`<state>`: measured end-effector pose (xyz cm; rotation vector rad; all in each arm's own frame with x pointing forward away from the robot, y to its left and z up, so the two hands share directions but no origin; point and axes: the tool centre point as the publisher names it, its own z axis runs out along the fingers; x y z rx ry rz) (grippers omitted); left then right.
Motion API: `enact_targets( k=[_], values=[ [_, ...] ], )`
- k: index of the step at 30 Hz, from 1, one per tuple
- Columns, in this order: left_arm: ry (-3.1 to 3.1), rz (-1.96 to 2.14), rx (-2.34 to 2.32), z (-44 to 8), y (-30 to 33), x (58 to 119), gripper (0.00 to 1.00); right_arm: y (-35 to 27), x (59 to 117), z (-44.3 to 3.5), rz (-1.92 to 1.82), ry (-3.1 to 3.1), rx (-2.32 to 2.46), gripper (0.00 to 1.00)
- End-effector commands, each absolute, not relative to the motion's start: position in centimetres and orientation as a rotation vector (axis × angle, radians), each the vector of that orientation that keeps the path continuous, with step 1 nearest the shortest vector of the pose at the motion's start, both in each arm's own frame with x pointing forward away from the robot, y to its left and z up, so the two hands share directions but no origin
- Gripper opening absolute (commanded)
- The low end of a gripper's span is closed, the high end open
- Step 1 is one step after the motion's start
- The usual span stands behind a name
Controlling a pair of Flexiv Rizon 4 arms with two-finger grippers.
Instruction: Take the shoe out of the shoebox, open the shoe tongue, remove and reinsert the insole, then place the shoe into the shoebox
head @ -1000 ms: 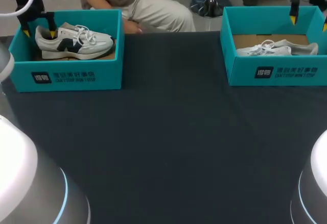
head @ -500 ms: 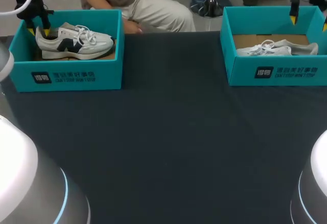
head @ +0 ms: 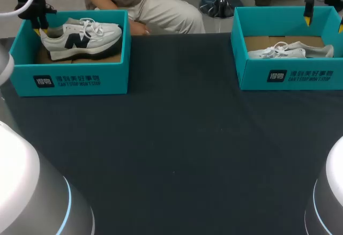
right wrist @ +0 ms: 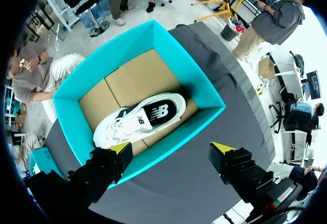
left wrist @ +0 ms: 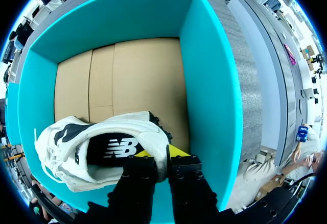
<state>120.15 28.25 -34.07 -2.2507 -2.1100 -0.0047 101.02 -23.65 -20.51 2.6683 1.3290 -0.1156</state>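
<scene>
Risk, as judged from the present state: the shoe [head: 80, 36] is held at one end only, by the heel collar. On a lift the toe end may swing down and catch the shoebox wall nearest the desk's middle. That could drag the light left shoebox [head: 69, 80] along the desk [head: 177, 149] or tip it. The collar is soft and padded, so it could also slide out of so narrow a pinch, and the shoe would drop back in crooked.

Left tool [left wrist: 161, 155]: nearly closed, clamping the heel collar. One finger [left wrist: 176, 151] is outside the heel and the other is inside the opening, on the insole side. The shoe stands upright inside the left shoebox at the desk's far left corner, its upper about level with the rim. Whether the sole clears the cardboard floor cannot be told.

Right tool [right wrist: 171, 150]: spread wide, holding nothing and touching nothing. It hangs above the right shoebox [head: 292, 77] at the desk's far right corner. A second shoe [head: 289, 50] stands inside that box (upright).
</scene>
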Motion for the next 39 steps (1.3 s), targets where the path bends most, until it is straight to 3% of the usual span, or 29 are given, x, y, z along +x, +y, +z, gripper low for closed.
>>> enact_targets(
  k=[1,14,39],
  values=[
    [-2.112,-0.016,-2.253,-33.9,28.6,119.7,0.0,-23.7,101.0,-20.5,-0.113,1.33,2.669,1.0],
    [-2.139,-0.091,-2.285,-29.5,29.6,118.1,0.0,-23.7,101.0,-20.5,-0.113,1.33,2.669,1.0],
    [-2.195,-0.234,-2.383,-10.6,30.6,117.9,0.0,-23.7,101.0,-20.5,-0.113,1.33,2.669,1.0]
  ],
)
